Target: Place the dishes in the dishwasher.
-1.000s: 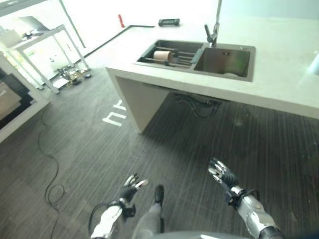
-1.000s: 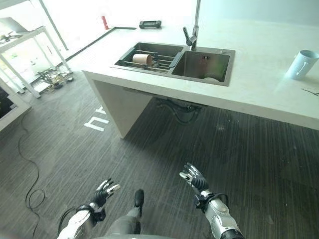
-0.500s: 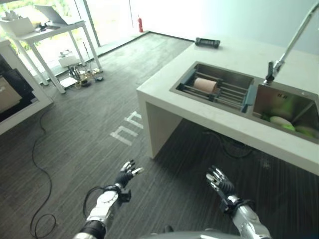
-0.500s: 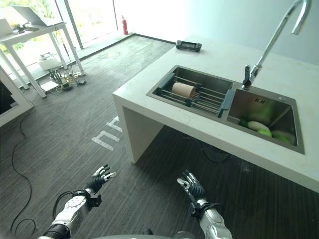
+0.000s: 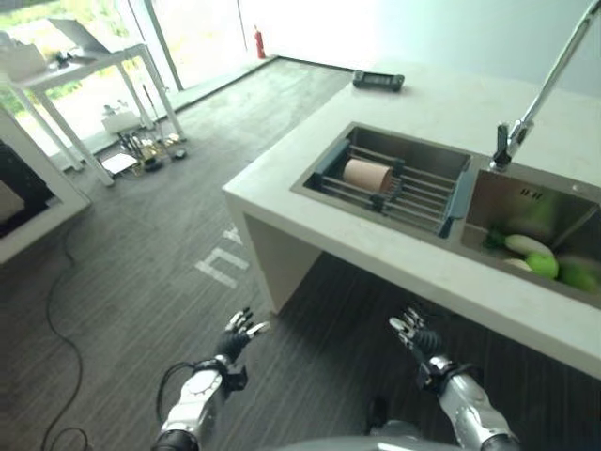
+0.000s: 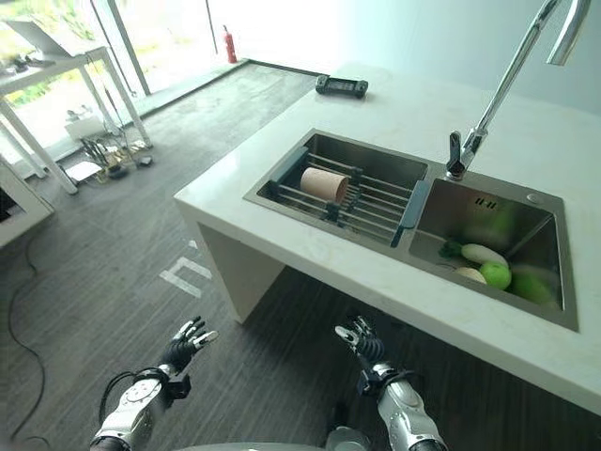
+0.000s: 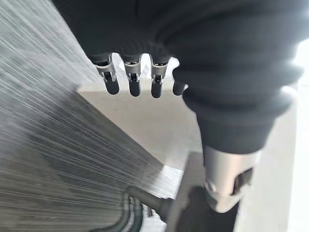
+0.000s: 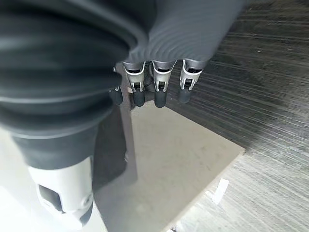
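A tan cup (image 5: pixel 367 175) lies on its side on the dark rack (image 6: pixel 376 202) across the sink's left basin. Green and white produce sits in the right basin (image 5: pixel 526 211), under the tall faucet (image 6: pixel 488 103). My left hand (image 5: pixel 235 343) hangs low above the floor, short of the counter's corner, open and holding nothing. My right hand (image 5: pixel 418 340) is level with it, just below the counter's front edge, also open and bare. Straight fingers (image 7: pixel 130 79) show in the left wrist view, and straight fingers (image 8: pixel 154 82) in the right wrist view.
The white counter (image 5: pixel 394 254) with its sink runs across the right half, open underneath. A black device (image 5: pixel 378 81) lies on its far side. A white table (image 5: pixel 84 66) stands at the far left, with dark striped floor (image 5: pixel 122 272) between.
The camera has moved, and the counter and sink now stand closer and larger. Both hands stay low, open and holding nothing.
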